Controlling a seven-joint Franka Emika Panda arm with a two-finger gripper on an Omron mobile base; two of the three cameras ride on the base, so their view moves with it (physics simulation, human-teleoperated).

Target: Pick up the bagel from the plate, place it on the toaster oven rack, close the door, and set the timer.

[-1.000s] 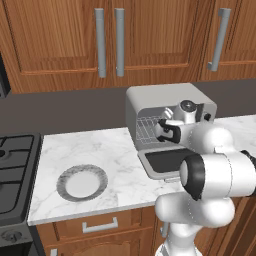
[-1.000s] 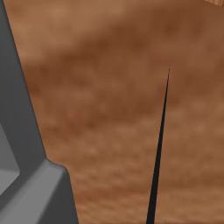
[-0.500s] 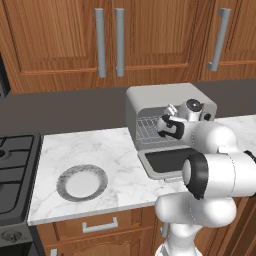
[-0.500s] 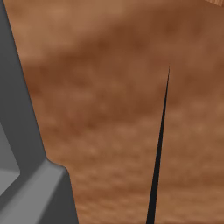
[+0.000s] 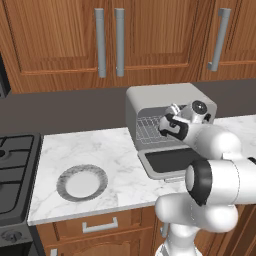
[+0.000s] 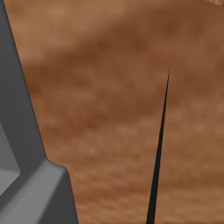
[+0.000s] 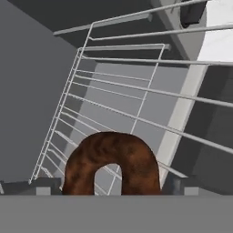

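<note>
The toaster oven (image 5: pixel 160 95) stands on the counter with its door (image 5: pixel 167 161) folded down flat in front. My gripper (image 5: pixel 167 125) is at the oven's mouth, just over the silver wire rack (image 5: pixel 149 127). In the hand view the dark brown bagel (image 7: pixel 113 152) sits between my two finger tips, and my gripper (image 7: pixel 113 185) is shut on it. Past the bagel, the rack (image 7: pixel 136 91) runs back into the grey oven cavity. The plate (image 5: pixel 81 182) lies bare on the marble counter, well to the left of the oven.
A black stove (image 5: pixel 15 165) borders the counter on the left. Wooden wall cabinets with long grey handles (image 5: pixel 119 42) hang above the oven. The right base view is pressed up against brown wood (image 6: pixel 109 109) and a grey edge (image 6: pixel 26 166).
My hand has edged slightly right and down toward the rack, with the bagel still in it. The plate, oven and door have not moved.
</note>
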